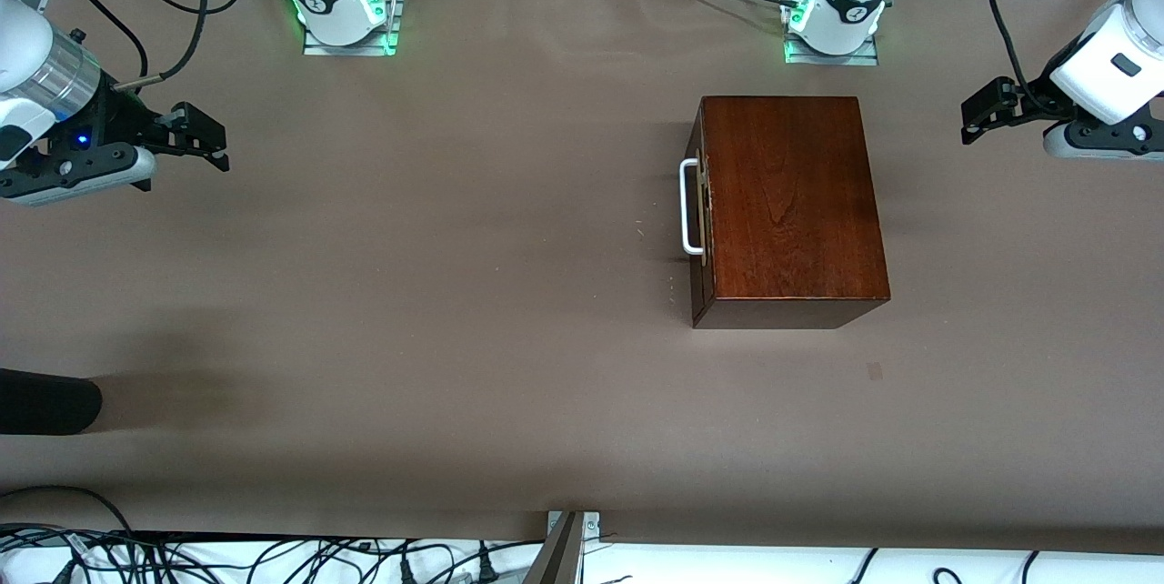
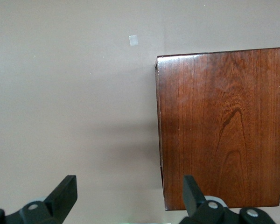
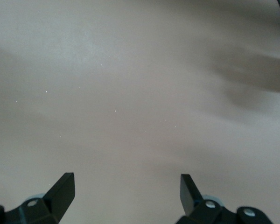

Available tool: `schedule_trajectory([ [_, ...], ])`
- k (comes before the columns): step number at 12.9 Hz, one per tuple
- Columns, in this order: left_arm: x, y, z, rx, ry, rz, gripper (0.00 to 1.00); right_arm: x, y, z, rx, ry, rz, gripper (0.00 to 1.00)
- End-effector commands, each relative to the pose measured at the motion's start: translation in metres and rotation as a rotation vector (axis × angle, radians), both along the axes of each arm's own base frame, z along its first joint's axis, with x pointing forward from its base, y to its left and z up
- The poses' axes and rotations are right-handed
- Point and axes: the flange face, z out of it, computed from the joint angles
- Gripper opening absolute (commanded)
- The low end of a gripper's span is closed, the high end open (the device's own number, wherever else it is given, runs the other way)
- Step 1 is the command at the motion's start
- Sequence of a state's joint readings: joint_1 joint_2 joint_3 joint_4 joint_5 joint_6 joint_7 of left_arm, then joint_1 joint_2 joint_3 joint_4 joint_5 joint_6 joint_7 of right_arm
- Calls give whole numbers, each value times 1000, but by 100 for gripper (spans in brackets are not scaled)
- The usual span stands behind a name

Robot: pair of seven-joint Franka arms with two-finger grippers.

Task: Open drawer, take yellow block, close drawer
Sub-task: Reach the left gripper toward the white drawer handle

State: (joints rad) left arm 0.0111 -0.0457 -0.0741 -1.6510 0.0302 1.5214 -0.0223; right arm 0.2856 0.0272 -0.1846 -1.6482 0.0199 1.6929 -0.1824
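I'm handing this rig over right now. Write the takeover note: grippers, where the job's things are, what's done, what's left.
Left gripper: open, empty, waiting over the table's left-arm end, beside the box.
Right gripper: open, empty, over bare table at the right-arm end.
Drawer: shut, its white handle facing the right arm's end. Neither gripper touches it.
Yellow block: not visible in any view.
Done: nothing yet.
Left: pull the drawer open by the handle, take the block out, push the drawer shut.
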Motion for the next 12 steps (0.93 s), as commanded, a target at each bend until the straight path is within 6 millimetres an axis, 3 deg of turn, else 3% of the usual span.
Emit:
schedule_trajectory([
  [1,1,-3,5,-14,6,-1,100,1,-1,5,-15,1,-1,100],
  [6,4,-4,1,-15,17,3,100,1,-1,5,-15,1,-1,100],
  [9,-5,-6,-11,-19,116,-5,100,1,-1,5,-15,2,-1,100],
  [11,-15,-34,-36,-11,275,-66,100,1,-1,5,-15,2,-1,100],
  [12,-14,-61,-48,-3,305,-108,100,1,-1,5,-15,2,-1,100],
])
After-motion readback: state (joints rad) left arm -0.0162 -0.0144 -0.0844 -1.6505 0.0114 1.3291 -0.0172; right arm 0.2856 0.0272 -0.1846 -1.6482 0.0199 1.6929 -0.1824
